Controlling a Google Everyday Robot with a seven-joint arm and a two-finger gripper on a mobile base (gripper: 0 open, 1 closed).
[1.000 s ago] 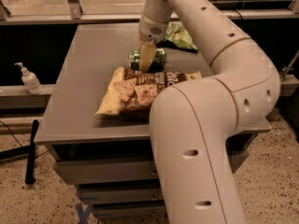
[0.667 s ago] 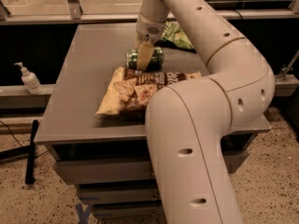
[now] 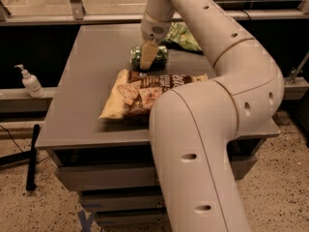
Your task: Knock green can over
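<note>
Green can (image 3: pixel 162 56), cylindrical, seemingly lies sideways behind cream tool (image 3: pixel 147 63).

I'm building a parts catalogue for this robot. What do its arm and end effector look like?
The arm is made of thick, rounded off-white tubular segments with bulbous joints and small dark oval holes. No loose cables show. The end effector, pale tan, is in front of the green can at the far side of the table.

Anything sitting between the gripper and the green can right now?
Nothing visible does. The gripper is right at the green can, overlapping its middle in this view. The brown chip bag lies nearer the camera and the green chip bag lies behind to the right; neither sits between them.
</note>
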